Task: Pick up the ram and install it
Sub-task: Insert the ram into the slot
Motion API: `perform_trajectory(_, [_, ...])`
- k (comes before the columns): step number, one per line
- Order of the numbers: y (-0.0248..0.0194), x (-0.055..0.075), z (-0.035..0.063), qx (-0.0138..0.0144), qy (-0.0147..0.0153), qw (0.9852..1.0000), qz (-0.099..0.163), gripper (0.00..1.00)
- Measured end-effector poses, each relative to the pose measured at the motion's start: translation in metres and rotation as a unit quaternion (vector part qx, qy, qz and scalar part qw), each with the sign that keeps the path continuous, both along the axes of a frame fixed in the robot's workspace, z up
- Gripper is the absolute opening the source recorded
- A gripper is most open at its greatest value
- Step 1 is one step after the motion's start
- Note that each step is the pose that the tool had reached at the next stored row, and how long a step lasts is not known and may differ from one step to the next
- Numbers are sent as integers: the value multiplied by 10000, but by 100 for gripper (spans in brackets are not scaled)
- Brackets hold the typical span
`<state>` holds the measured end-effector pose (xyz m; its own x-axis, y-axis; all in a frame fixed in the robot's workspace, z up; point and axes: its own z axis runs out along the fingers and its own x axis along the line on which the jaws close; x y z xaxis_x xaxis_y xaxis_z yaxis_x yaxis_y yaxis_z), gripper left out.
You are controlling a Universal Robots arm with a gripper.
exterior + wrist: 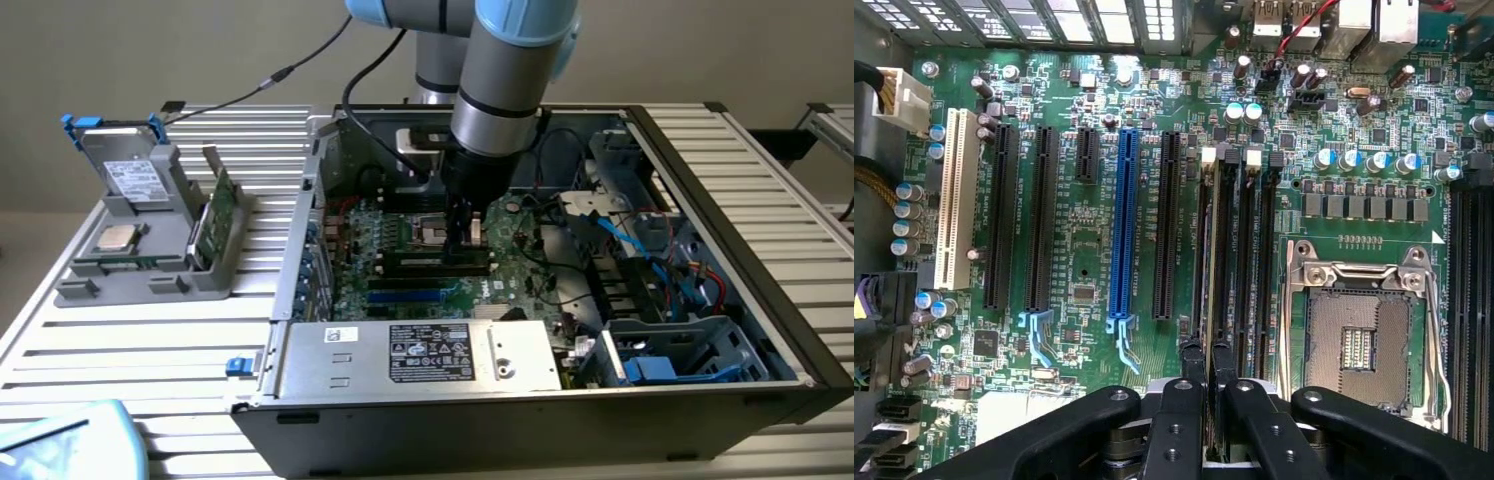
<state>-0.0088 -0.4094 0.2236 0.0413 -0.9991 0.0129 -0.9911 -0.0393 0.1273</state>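
Note:
My gripper [465,243] reaches down into the open computer case [747,230], over the motherboard [400,240] beside the CPU socket [430,232]. In the wrist view the gripper [1207,385] is shut on the ram [1205,250]. The ram shows edge-on as a thin strip running away from the black fingers [1187,390]. It lies in line with the first of the black memory slots [1225,250], whose white end clips [1207,156] sit at the far end. Whether the ram is seated in the slot I cannot tell.
The empty CPU socket [1359,335] lies right beside the memory slots, with a blue card slot [1122,230] and black ones on the other side. A silver power supply [414,355] fills the case front. A grey holder [147,250] at the exterior view's left carries a drive, a CPU chip [118,237] and a green card [214,215].

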Motion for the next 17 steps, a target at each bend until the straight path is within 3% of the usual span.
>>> perform_trajectory(17, [0,0,5,-30,5,10000,-9,14])
